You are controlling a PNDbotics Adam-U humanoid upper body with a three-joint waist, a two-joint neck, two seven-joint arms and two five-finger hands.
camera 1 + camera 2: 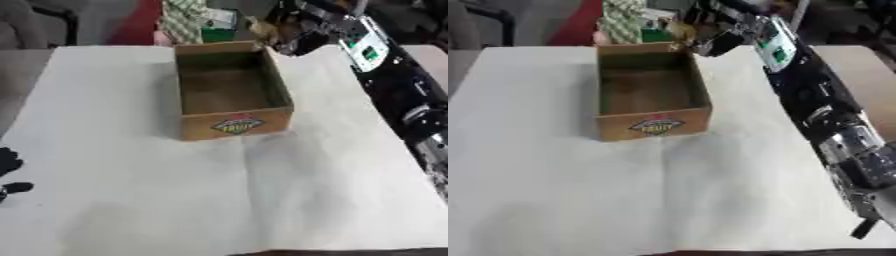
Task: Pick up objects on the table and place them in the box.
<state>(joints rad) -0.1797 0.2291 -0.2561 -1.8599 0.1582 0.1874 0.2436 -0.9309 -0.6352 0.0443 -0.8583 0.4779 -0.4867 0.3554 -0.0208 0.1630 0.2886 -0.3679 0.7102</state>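
R hand (715, 42) reaching past far-right corner of open brown cardboard box (229, 87) w/ fruit label | grip: can't tell, blurred | box mid-table on white cloth (219, 195), long axis running away | L hand (9, 172) idle low-left, relaxed | R arm nearer.

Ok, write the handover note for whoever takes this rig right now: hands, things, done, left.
Right hand: reached out past the far right corner of the cardboard box, blurred; there seems to be something tan at its fingers, but I cannot tell if they are closed on it.
Left hand: idle at the left edge of the table, only dark fingers showing.
Box: stands open at the far middle of the white table cover, a fruit label on its near wall; its inside looks bare.
Done: nothing visibly in the box.
Left: the cover shows no loose objects; a green-and-white item sits behind the box.
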